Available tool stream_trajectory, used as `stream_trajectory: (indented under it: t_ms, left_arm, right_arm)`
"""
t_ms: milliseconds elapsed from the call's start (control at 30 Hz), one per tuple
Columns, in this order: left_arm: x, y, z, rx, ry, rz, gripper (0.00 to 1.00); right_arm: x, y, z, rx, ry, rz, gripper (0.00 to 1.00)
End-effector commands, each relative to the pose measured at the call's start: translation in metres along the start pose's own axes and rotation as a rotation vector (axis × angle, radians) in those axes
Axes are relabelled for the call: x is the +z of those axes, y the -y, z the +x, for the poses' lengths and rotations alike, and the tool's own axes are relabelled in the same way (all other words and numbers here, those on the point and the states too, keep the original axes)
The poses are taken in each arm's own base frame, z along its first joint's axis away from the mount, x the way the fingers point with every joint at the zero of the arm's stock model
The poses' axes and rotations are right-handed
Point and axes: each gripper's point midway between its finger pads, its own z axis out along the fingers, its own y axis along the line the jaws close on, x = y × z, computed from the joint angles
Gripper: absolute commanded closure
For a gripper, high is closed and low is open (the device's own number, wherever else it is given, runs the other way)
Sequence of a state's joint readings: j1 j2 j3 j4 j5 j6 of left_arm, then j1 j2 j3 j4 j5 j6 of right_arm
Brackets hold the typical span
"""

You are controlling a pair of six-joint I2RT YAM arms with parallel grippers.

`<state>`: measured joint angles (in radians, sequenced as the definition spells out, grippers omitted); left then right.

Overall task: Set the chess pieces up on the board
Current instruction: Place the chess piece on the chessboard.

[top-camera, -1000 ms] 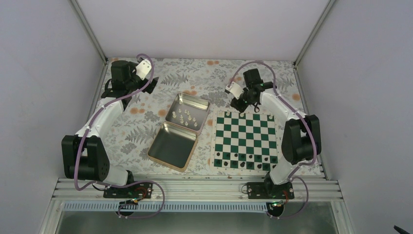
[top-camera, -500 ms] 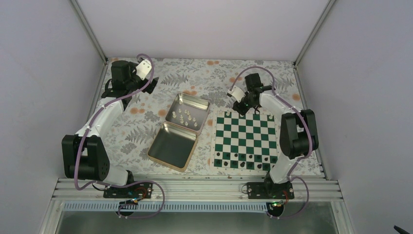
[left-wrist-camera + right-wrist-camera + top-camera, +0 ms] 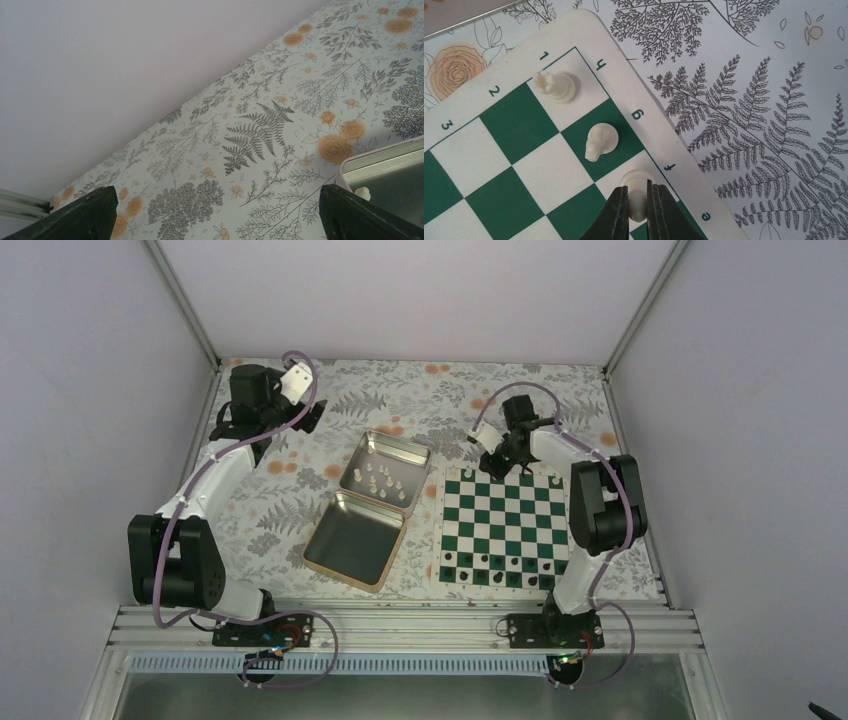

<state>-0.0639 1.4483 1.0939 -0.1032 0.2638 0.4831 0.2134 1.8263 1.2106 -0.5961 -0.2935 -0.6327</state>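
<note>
The right end effector [image 3: 637,192] is nearly closed, pinching a cream chess piece [image 3: 636,181] that stands upright (long axis running up between the fingers), its base at the board [image 3: 499,115] edge square marked "f". Beyond it are the knight [image 3: 600,141], then the corner rook [image 3: 555,86]. The left end effector [image 3: 216,205] gapes wide and empty above the desk [image 3: 250,135].

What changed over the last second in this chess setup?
The right arm's elbow swung left toward the board, while the right gripper, shut on a white piece, came down at the far row. Left gripper, tin and dark pieces stayed put.
</note>
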Motion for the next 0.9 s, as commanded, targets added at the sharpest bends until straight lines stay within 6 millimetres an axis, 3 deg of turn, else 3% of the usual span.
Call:
stream_trajectory:
  t_ms: [0, 867]
  left_arm:
    - [0.0002, 0.0008, -0.0063, 0.007, 0.015, 0.008, 0.0]
    - [0.0014, 0.0025, -0.0064, 0.01, 0.013, 0.014, 0.0]
  right_arm:
    - [0.0039, 0.0056, 0.0, -0.018, 0.002, 0.004, 0.92]
    - [0.0018, 0.0086, -0.0039, -0.03, -0.015, 0.0, 0.88]
